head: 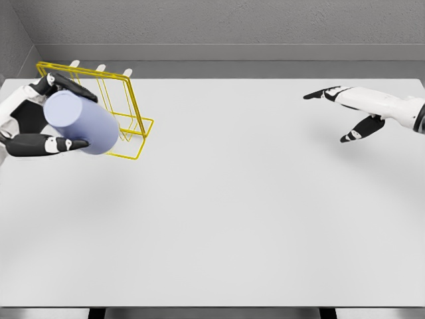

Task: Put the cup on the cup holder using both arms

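at the far left of the tabletop (252,219), the left hand (30,123) has its fingers wrapped around the lavender cup (83,121), carried tilted just in front of the yellow wire cup holder (126,106). the step in hand looks like the approach to the rack; next the cup likely needs turning to seat on a peg. the right hand (352,109) hovers far right, fingers spread, holding nothing. the cup hides part of the rack, and the pegs are hard to make out.
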Action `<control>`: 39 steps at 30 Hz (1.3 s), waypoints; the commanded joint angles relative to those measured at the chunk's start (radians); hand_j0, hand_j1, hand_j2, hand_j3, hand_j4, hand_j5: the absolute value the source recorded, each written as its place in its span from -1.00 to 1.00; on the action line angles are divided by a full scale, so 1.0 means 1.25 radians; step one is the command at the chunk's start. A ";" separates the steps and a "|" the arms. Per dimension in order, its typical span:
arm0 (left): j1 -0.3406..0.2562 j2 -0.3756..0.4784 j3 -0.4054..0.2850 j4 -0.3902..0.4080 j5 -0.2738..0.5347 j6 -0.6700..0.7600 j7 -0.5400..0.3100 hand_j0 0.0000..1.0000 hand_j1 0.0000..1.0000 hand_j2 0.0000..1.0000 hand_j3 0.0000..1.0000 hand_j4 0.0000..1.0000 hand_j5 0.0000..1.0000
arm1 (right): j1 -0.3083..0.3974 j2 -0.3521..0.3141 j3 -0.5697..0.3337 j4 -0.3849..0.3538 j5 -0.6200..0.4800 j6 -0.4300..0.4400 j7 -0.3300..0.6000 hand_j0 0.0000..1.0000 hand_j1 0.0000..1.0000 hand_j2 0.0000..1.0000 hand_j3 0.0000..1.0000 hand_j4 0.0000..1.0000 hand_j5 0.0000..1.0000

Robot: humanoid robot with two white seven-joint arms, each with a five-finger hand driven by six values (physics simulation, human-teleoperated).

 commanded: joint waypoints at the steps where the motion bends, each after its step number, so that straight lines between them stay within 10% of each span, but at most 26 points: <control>1: -0.005 0.002 0.001 0.002 0.007 0.001 0.001 -0.31 -0.31 -0.31 -0.31 -0.31 -0.31 | 0.000 0.000 -0.001 0.000 -0.006 0.002 0.000 1.00 1.00 1.00 1.00 1.00 1.00; 39: -0.124 -0.050 -0.013 0.111 -0.006 0.036 0.001 -0.30 -0.30 -0.30 -0.30 -0.30 -0.30 | 0.000 0.001 -0.001 0.001 -0.004 0.002 0.001 1.00 1.00 1.00 1.00 1.00 1.00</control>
